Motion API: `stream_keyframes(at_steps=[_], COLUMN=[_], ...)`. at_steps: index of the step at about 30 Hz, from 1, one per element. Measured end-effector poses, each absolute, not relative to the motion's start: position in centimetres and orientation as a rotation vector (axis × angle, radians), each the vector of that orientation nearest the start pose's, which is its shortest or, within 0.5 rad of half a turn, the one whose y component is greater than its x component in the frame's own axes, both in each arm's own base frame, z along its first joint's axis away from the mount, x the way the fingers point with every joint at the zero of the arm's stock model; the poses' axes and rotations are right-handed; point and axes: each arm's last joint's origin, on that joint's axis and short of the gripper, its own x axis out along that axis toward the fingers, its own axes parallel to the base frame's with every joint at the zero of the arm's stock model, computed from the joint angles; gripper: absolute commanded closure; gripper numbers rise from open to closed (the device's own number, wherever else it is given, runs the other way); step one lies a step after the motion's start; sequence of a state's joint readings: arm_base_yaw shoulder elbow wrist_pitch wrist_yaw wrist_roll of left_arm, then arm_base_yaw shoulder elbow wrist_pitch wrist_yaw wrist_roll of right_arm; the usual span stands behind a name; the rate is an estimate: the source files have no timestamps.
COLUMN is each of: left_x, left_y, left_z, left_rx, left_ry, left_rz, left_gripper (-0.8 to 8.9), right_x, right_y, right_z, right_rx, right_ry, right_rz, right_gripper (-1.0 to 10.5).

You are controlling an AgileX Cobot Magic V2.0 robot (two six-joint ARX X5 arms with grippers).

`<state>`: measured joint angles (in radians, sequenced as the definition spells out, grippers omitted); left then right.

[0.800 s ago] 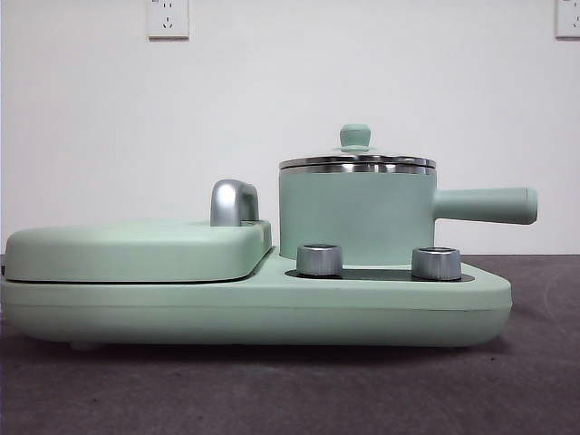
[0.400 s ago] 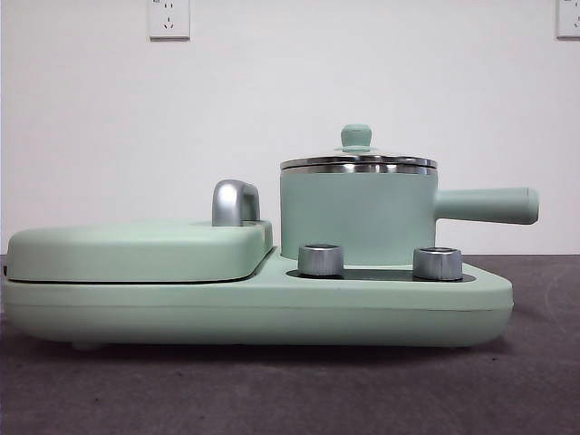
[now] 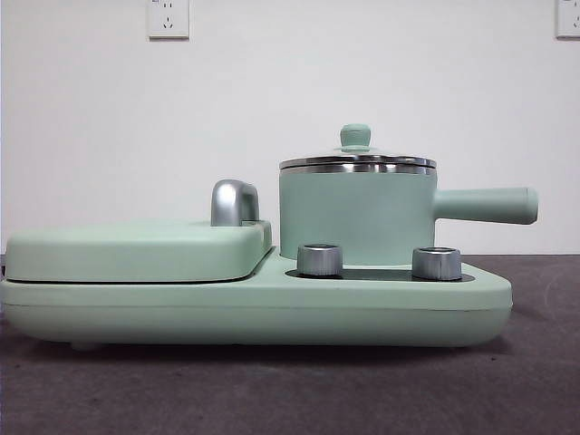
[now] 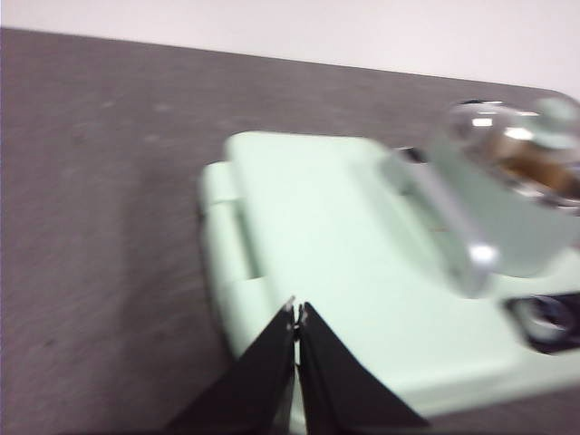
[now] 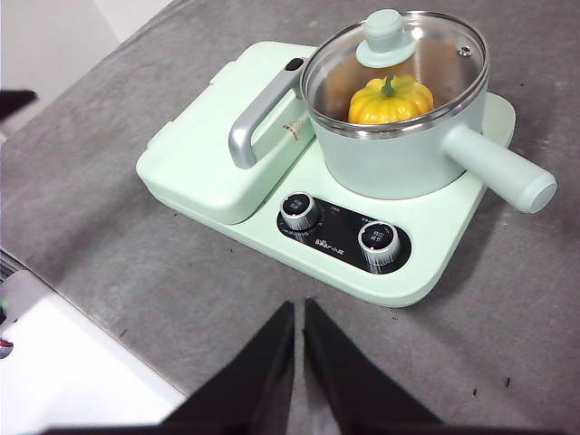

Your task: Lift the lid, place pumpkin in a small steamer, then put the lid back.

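The pumpkin [image 5: 391, 100] is sitting stem-up inside the small steamer [image 3: 358, 216], the lid [image 3: 357, 160] resting level on top, unchanged from before; both end effectors [image 4: 297, 313] [image 5: 298, 308] are hanging pinched together, holding nothing.

From the front we cannot see the glossy yellow-orange ribbed pumpkin [image 5: 390, 101]; the mint-green cylindrical steamer pot's [image 3: 357, 217] wall hides it, and it shows only through the glass lid [image 5: 426, 54] in the right wrist view. We see the white wall socket [image 3: 567, 18] cut by the front picture's edge. The left wrist view is blurred: pot and lid [image 4: 517, 145] smear together, partly cut off, so the contents are unreadable. A steel dial [image 4: 548, 319] there is also cropped. Lettering on the black control panel [image 5: 337, 237] is too small to read.
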<state>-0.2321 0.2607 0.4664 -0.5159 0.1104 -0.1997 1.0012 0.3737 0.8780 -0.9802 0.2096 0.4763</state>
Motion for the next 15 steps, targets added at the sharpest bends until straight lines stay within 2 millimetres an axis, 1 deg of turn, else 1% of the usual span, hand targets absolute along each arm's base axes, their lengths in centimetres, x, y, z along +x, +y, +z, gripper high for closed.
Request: stream_keyframes(at_steps=[3, 7, 9, 12, 15], left_x=[8.7, 9.0, 9.0, 9.1, 9.1], left_y=[-1.8, -1.3, -1.1, -0.9, -0.7], left_z=[22.2, 19.1, 17.7, 16.1, 15.9], left_rx=[-0.188, -0.199, -0.201, -0.203, -0.199], left_ry=[0.321, 0.263, 0.261, 0.273, 0.234], left_rz=[-0.246, -0.189, -0.168, -0.148, -0.124], left_gripper=[8.07, 8.07, 8.07, 8.07, 8.07], right_x=[2.9, 2.9, 2.9, 2.9, 2.9], right_y=[3.5, 3.5, 3.5, 3.5, 3.5], right_z=[32.7, 32.7, 32.7, 32.7, 32.7], right_rx=[0.168, 0.168, 0.168, 0.168, 0.168], right_ry=[0.572, 0.572, 0.572, 0.572, 0.572], right_rz=[0.658, 0.658, 0.658, 0.658, 0.658], right_gripper=[9.3, 9.3, 9.3, 9.3, 9.3])
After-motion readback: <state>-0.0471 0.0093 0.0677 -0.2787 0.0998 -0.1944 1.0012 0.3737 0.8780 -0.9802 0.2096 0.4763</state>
